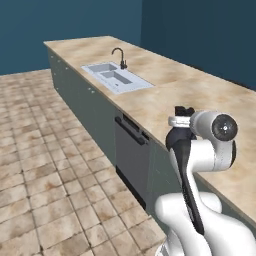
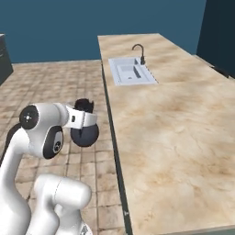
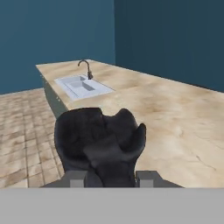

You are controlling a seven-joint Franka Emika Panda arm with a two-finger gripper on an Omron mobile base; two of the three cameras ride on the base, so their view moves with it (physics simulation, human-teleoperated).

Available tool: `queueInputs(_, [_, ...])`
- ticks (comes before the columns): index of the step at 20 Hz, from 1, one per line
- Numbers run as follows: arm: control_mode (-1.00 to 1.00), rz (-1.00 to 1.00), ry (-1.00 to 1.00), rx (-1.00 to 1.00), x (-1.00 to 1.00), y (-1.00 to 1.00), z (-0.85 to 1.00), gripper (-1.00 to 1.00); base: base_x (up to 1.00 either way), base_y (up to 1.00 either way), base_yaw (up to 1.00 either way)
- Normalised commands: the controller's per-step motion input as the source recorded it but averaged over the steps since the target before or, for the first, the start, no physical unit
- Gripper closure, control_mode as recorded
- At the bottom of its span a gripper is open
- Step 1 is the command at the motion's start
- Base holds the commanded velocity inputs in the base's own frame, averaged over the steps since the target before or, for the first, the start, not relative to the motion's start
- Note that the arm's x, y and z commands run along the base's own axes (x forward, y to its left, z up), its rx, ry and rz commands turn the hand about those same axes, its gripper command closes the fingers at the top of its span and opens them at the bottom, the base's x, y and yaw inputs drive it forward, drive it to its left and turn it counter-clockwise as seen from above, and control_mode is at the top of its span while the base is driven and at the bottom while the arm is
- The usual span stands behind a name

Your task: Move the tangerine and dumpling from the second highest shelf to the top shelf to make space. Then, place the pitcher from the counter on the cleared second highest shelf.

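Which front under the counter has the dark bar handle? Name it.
The pale grey front; the green cabinets carry small pale knobs instead.

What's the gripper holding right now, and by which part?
Looks like the black pitcher, clamped in the gripper beside the counter. Which part is pinched cannot be told: its dark body hides the contact.

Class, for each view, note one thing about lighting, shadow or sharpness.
Left base view: flat, even light, no glare on the counter; the sink looks slightly soft. Right base view: the arm casts no clear shadow on the floor. Hand view: the black object in the gripper is too dark for detail.
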Motion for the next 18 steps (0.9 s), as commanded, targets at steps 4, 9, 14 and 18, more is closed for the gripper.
queueInputs(4, [1.00,0.00,0.00,0.00,0.00,0.00,0.00,1.00,-1.00,0.00,0.00])
queueInputs(9, [1.00,0.00,0.00,0.00,0.00,0.00,0.00,1.00,-0.97,0.00,-0.02])
queueInputs(14, [1.00,0.00,0.00,0.00,0.00,0.00,0.00,1.00,-0.92,0.00,-0.05])
queueInputs(18, [1.00,0.00,0.00,0.00,0.00,0.00,0.00,1.00,-0.62,-0.08,-0.10])
